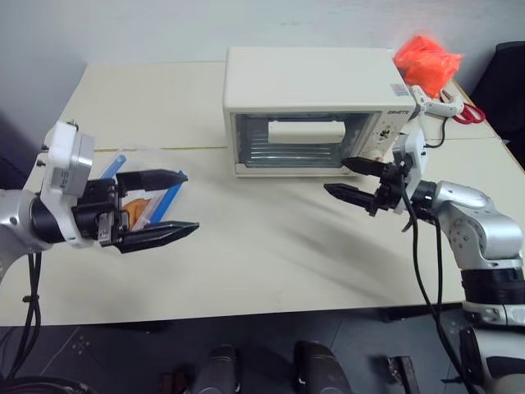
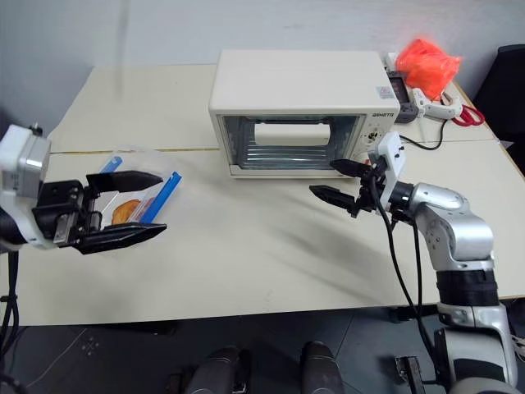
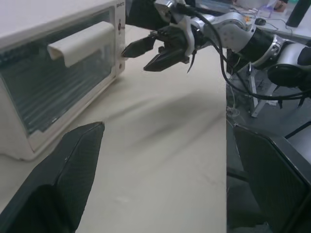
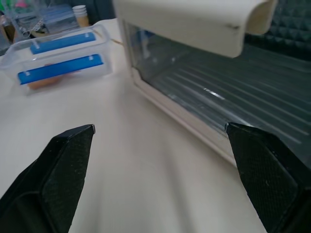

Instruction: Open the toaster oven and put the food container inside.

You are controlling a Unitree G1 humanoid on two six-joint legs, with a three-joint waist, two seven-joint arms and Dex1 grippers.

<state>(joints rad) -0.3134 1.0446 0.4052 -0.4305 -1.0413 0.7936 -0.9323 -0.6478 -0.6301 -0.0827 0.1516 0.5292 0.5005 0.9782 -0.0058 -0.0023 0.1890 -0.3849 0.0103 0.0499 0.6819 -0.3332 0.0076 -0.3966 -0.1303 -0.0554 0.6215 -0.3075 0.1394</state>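
Cream tabletop (image 1: 271, 271) bearing the toaster oven (image 1: 308, 111) at 12 o'clock, door shut, handle (image 4: 194, 22) across the glass. Food container (image 2: 135, 197) at 9 o'clock, well apart from the oven. Left gripper (image 1: 168, 207) above the container, fingers wide, empty. Right gripper (image 1: 354, 180) before the oven's knob side, wide, empty.

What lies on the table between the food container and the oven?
Nothing: the right wrist view shows bare table between the food container and the closed oven.
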